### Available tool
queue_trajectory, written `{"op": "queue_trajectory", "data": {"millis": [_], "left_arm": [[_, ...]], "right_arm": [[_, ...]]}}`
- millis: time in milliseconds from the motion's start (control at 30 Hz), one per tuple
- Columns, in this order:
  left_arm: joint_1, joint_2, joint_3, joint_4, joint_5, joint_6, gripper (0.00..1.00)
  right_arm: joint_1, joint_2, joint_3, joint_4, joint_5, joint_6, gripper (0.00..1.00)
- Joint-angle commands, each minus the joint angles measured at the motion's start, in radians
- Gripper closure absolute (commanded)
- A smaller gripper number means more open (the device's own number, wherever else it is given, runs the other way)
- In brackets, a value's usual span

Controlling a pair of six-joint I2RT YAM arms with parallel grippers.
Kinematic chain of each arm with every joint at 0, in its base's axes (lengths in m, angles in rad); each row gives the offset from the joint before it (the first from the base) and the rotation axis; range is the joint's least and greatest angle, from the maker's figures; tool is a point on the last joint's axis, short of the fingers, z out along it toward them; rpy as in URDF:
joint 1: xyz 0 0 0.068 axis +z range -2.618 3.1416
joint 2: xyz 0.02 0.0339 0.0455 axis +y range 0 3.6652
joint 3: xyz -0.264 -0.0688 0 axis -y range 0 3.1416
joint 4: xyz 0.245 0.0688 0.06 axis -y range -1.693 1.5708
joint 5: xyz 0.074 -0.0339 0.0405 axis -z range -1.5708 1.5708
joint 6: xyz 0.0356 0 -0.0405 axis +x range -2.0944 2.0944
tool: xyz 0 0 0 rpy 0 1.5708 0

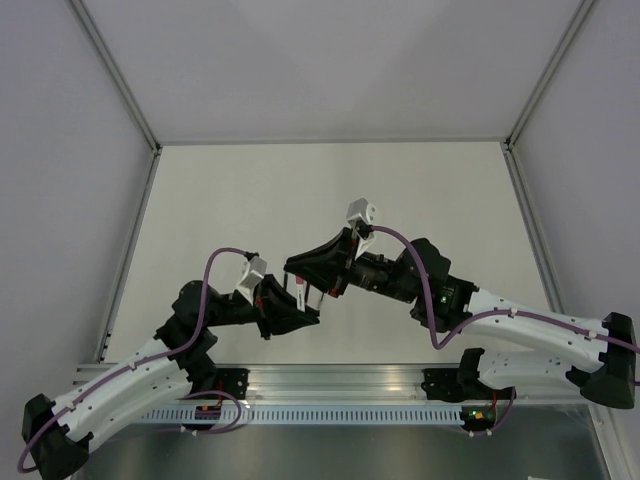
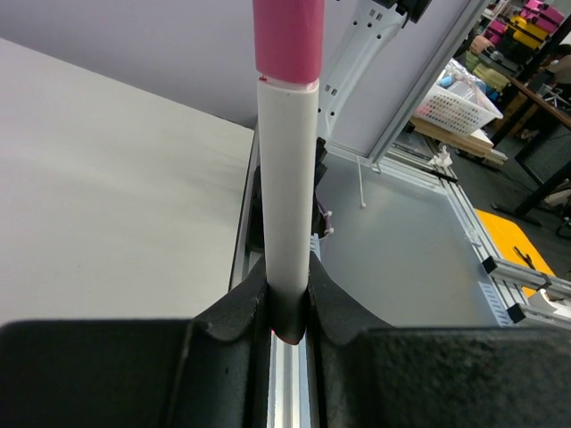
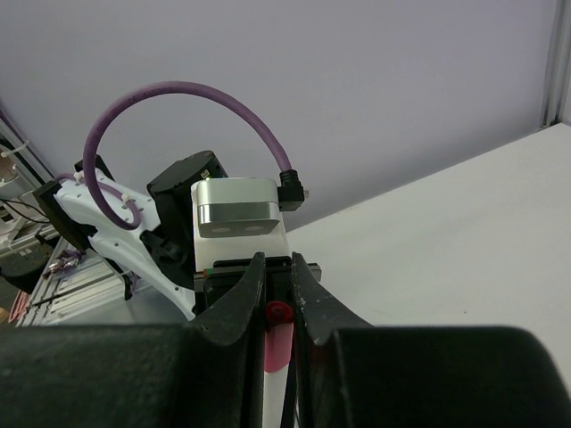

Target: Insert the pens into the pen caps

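A white pen point(image 2: 287, 196) stands upright between the fingers of my left gripper point(image 2: 287, 312), which is shut on its lower barrel. A pink-red pen cap point(image 2: 287, 40) sits on the pen's far end. In the right wrist view the same pen cap point(image 3: 278, 334) shows end-on, and my right gripper point(image 3: 277, 285) is shut on it, a finger against each side. In the top view the two grippers meet above the table's middle front, with the white pen point(image 1: 298, 292) spanning from the left gripper point(image 1: 288, 316) to the right gripper point(image 1: 308, 272). No other pens or caps show.
The white table point(image 1: 330, 200) is fenced by grey walls and metal posts. An aluminium rail point(image 1: 340, 385) runs along the near edge between the arm bases. The left arm's wrist camera point(image 3: 239, 214) and purple cable point(image 3: 178, 94) sit close in front of the right gripper.
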State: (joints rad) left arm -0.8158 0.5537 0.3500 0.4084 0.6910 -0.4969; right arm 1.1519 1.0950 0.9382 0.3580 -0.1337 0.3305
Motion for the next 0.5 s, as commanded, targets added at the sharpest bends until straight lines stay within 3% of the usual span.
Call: {"op": "queue_trajectory", "data": {"millis": [0,467], "left_arm": [[0.0,-0.018,0.018,0.064,-0.025,-0.019,0.98],[-0.002,-0.066,0.057,0.064,-0.059,-0.026,0.98]], "right_arm": [[0.006,0.003,-0.055,-0.008,-0.063,0.031,1.0],[0.006,0.02,-0.145,0.075,-0.08,0.085,1.0]]}}
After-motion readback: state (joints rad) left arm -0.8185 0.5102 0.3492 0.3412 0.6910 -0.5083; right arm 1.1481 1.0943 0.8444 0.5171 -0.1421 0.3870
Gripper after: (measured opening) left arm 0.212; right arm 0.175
